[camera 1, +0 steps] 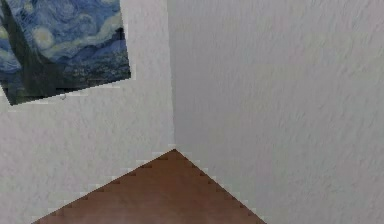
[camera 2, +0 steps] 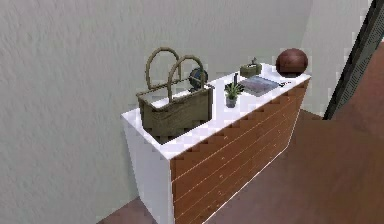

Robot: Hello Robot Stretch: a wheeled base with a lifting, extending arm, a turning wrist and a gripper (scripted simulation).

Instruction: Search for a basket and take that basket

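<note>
The basket [camera 2: 175, 105] is showing coarse woven fibre, matt olive-brown, with twisted rope-like handles. The table [camera 2: 232, 150] is presenting a smooth white top and a banded wood front. At two o'clock from the basket, a ball [camera 2: 291, 62] is looking matt reddish-brown. The walls [camera 1: 270, 100] are appearing rough like plaster; the floor [camera 1: 165, 195] is showing smooth dark wood.

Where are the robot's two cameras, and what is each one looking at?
Forward view: on the robot, facing ahead and a bit down at a room corner with a painting, white walls, brown floor.
Arm side view: on the robot's body, facing sideways at a cabinet holding a basket, plant and ball.
Shared: white walls and brown floor.
</note>
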